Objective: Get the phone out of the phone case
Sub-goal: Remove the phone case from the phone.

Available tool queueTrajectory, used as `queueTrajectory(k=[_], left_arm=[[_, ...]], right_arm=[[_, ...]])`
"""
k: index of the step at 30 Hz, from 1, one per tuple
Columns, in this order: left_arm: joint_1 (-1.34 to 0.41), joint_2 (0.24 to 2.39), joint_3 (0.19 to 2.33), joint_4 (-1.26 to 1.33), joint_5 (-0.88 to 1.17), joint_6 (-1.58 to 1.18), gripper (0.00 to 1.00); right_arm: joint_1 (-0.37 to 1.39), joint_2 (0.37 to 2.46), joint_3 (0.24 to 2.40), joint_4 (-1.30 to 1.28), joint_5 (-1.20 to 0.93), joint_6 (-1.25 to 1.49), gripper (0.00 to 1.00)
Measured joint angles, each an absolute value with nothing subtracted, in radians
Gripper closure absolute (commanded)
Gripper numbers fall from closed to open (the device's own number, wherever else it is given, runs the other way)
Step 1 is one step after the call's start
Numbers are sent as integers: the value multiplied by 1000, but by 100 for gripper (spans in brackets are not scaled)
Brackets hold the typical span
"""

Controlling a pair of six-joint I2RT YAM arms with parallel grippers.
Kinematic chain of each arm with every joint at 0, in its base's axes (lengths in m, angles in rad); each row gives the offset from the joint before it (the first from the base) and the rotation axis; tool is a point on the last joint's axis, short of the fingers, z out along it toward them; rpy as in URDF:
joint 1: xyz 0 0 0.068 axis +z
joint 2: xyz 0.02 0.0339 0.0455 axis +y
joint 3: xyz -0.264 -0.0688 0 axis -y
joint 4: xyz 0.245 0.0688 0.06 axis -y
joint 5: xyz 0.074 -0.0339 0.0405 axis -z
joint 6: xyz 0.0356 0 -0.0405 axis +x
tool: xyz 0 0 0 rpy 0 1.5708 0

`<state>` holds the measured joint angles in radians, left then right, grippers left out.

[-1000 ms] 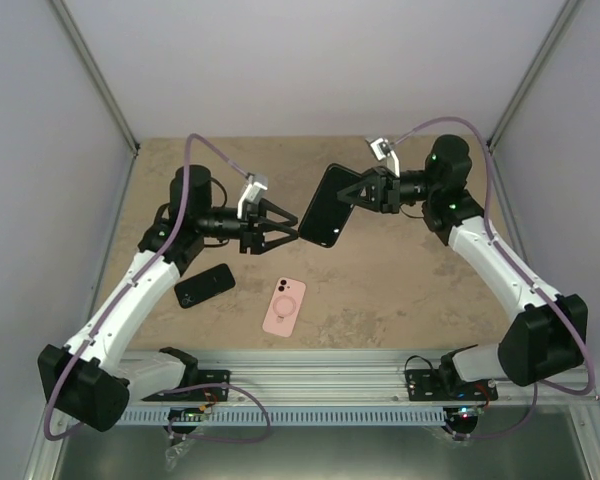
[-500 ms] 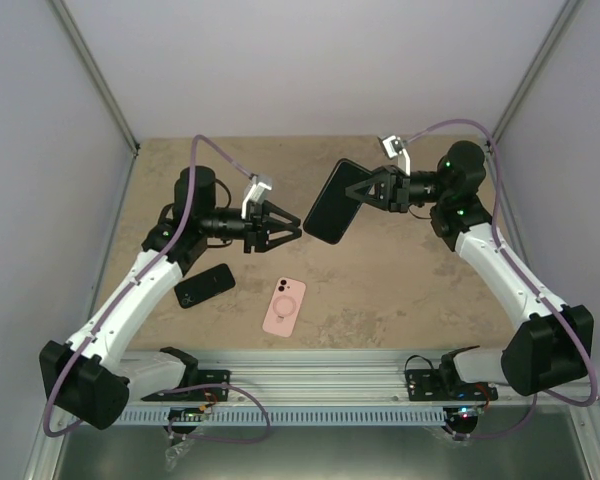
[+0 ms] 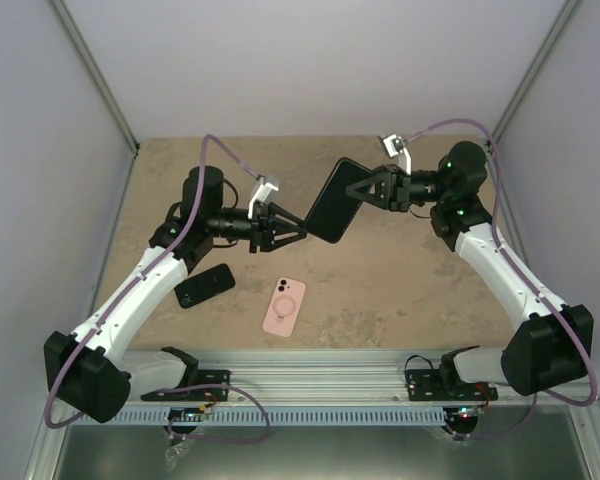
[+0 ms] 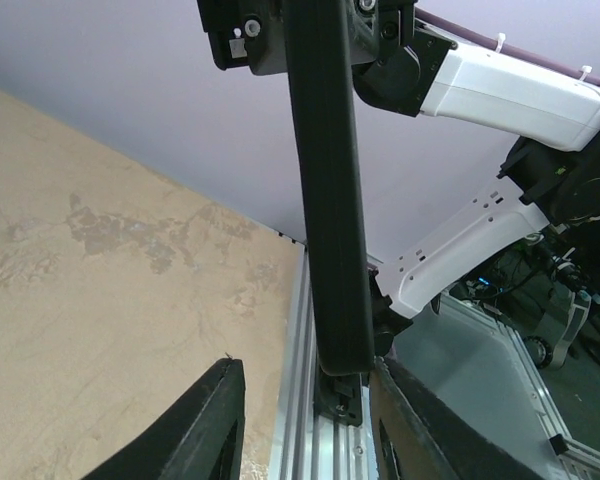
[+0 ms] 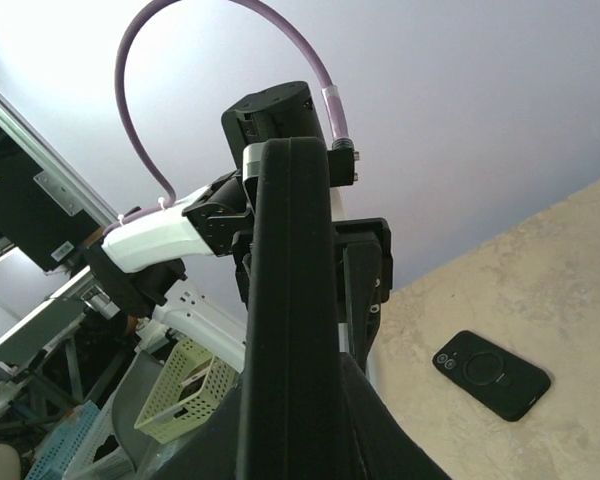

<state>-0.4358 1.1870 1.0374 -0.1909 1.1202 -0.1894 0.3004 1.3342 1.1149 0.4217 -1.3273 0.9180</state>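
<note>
My right gripper (image 3: 368, 191) is shut on a black phone in its case (image 3: 332, 201) and holds it tilted, well above the table. In the right wrist view the phone (image 5: 290, 300) shows edge-on between my fingers. My left gripper (image 3: 292, 226) is open, level with the phone's lower end. In the left wrist view the phone's lower end (image 4: 338, 330) hangs between the open fingertips (image 4: 212, 425), close to the right one. I cannot tell whether it touches.
A pink case (image 3: 284, 306) lies back up on the table near the front middle. A black case or cased phone (image 3: 203, 285) lies back up to its left and also shows in the right wrist view (image 5: 491, 374). An aluminium rail (image 3: 310, 365) runs along the near edge.
My left gripper has moved right, up to the phone's lower end. My right gripper drew the phone slightly up and right a second ago, then held still.
</note>
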Motion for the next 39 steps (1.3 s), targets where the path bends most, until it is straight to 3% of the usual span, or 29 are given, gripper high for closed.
queueTrajectory(k=[12, 39], left_arm=[[-416, 1196, 1037, -149, 1118, -230, 80], [-387, 1233, 1010, -57, 1166, -309, 83]], right_arm=[[296, 1334, 1099, 467, -1295, 943, 99], [294, 1334, 1032, 680, -1282, 1070, 100]])
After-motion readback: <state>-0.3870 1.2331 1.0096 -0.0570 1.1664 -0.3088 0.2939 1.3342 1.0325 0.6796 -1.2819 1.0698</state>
